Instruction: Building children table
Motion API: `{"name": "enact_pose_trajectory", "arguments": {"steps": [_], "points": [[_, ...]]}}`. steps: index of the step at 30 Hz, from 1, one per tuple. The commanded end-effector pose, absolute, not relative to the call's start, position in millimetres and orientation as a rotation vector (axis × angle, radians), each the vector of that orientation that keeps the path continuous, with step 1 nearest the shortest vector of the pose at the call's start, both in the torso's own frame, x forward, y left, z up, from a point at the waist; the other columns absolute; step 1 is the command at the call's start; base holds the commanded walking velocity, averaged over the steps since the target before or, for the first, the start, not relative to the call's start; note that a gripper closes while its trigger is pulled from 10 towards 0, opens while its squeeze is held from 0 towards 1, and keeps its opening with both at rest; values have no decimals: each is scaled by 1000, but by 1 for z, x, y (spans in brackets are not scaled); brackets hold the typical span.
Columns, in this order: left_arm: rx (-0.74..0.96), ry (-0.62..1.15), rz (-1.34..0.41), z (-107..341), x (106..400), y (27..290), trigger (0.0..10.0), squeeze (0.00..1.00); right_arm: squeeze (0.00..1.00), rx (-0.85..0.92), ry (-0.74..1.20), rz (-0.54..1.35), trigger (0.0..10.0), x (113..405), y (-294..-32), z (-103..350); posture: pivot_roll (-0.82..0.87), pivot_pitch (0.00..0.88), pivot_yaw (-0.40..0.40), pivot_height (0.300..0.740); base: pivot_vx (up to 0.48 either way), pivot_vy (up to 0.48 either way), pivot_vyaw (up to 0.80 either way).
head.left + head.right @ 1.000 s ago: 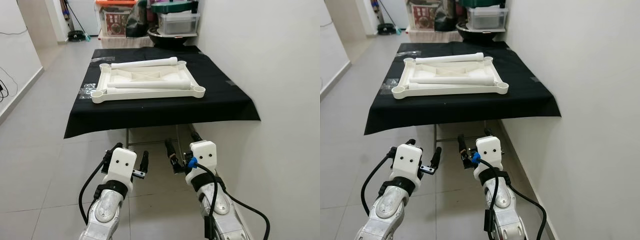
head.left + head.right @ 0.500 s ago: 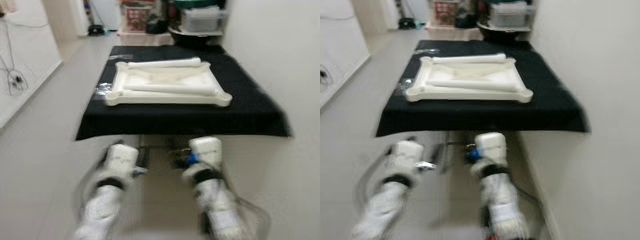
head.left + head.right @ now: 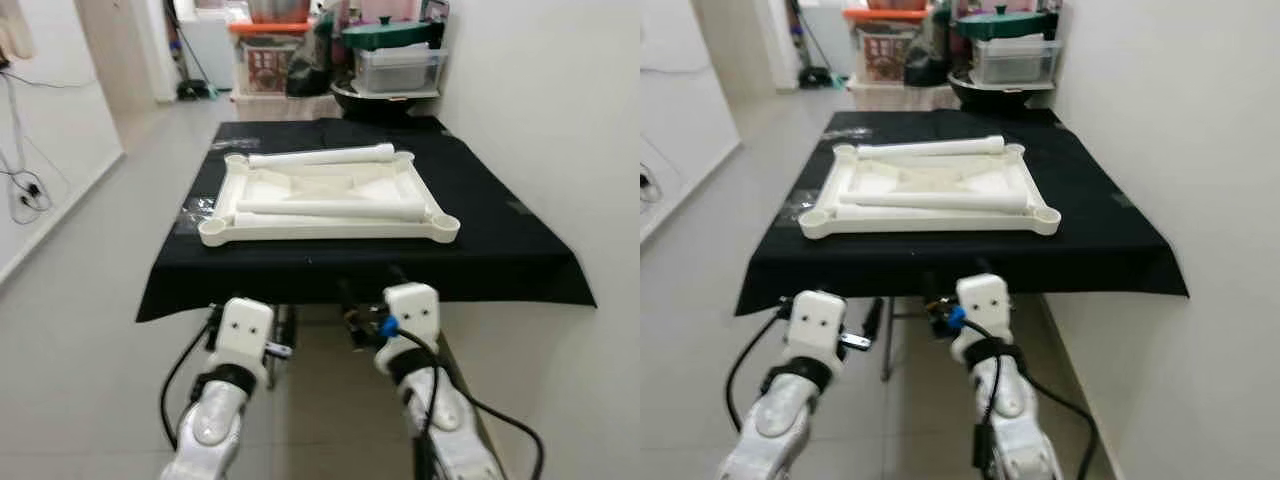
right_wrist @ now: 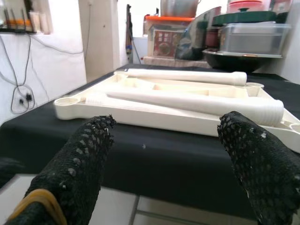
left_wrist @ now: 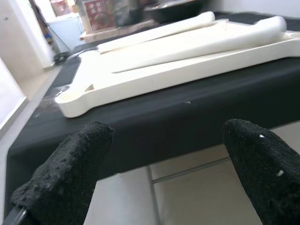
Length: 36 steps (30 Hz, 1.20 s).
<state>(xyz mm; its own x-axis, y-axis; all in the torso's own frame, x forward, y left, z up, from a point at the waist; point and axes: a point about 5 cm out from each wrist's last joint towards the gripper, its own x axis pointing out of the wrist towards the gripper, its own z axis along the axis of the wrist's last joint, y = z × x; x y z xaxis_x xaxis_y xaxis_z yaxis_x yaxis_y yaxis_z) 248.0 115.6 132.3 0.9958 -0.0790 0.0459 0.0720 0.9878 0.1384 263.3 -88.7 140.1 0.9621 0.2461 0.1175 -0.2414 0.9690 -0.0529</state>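
A white children's table top (image 3: 330,229) lies upside down on a low table draped in black cloth (image 3: 500,262). Three white tube legs rest on it: one along its far edge (image 3: 320,156), two across its near half (image 3: 330,209). Both arms are held low in front of the cloth's near edge. My left gripper (image 3: 251,318) is open with nothing between its fingers (image 5: 70,173). My right gripper (image 3: 373,305) is also open and empty, fingers (image 4: 257,159) wide apart. Both wrist views look level across the cloth at the table top (image 4: 154,117).
A white wall (image 3: 560,120) runs close along the right of the table. Storage boxes and a dark basin (image 3: 395,70) stand beyond its far end. Tiled floor (image 3: 70,290) lies open to the left. Cables (image 3: 25,190) hang on the left wall.
The camera has moved nearer and the picture has sharpened after a blur. The table's near edge now lies right over the grippers. Both grippers stay open in the same pose.
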Motion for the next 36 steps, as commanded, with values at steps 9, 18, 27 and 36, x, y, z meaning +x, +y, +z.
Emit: {"name": "enact_pose_trajectory", "arguments": {"steps": [9, 18, 27, 36], "points": [[124, -54, -100, 134, 249, 109, 10000, 0, 0, -106, -149, 197, 10000, 277, -105, 147, 31, 0, -51, 740, 301, 0, 0], [125, -48, -104, 132, 248, 107, 10000, 0, 0, -231, -148, 186, 10000, 307, -123, 164, 28, 0, -55, 740, 308, 0, 0], [124, -47, -105, 132, 249, 106, 10000, 0, 0, -279, -189, 283, 10000, 331, -123, 187, 29, 0, -60, 740, 310, 0, 0], [77, -23, -125, 128, 249, 101, 10000, 0, 0, -452, 62, 656, 10000, 370, -110, 202, 27, 0, -73, 740, 195, 0, 0]]}}
